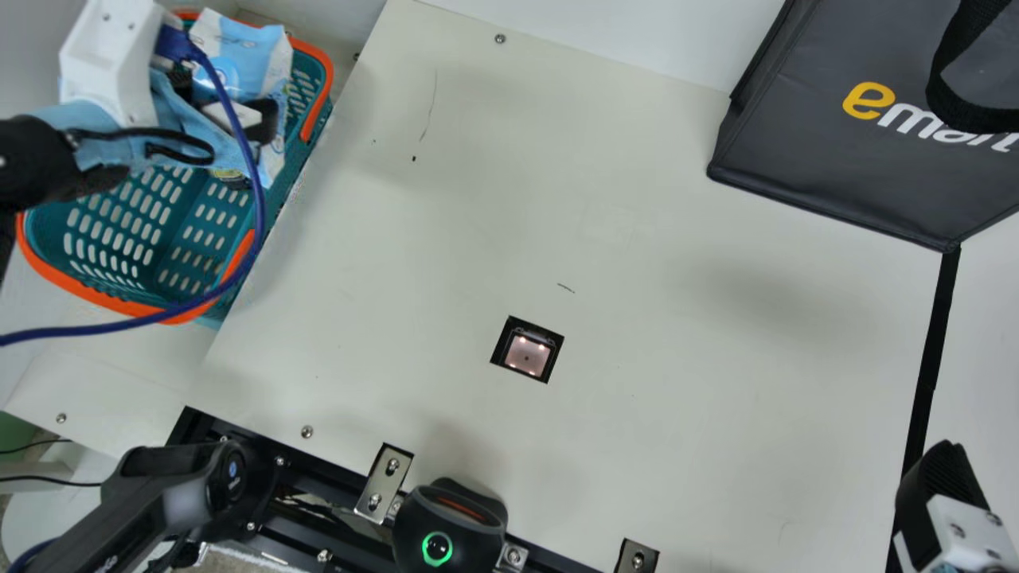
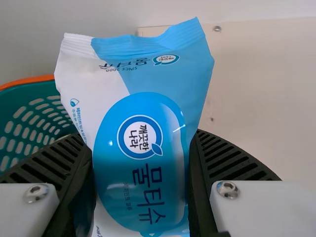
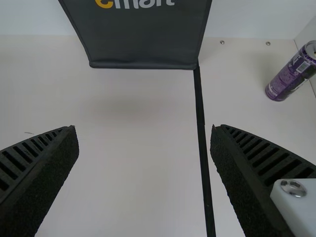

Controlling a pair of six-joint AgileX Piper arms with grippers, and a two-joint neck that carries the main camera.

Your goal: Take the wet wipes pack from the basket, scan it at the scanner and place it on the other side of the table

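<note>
We had the wet wipes pack (image 2: 140,138) gripped over the basket (image 1: 320,72), upper left of the main view.
Our left gripper (image 1: 223,97) stood partly open, its ribbed fingers pressed to both sides of the pack, which looked soft and plump, white and light blue with a deeper blue oval and a crimped end. The basket's orange rim ran close beside the table (image 1: 677,334). To its right, the cream top stretched past the lit scanner (image 1: 527,356), just below the middle, giving us broad room to move toward the dark bag (image 1: 796,159) at upper right. Black tape (image 1: 927,366) ran down from the bag's lower corner. At lower right, our right gripper (image 1: 943,481) held nothing, its fingers spread wide.
</note>
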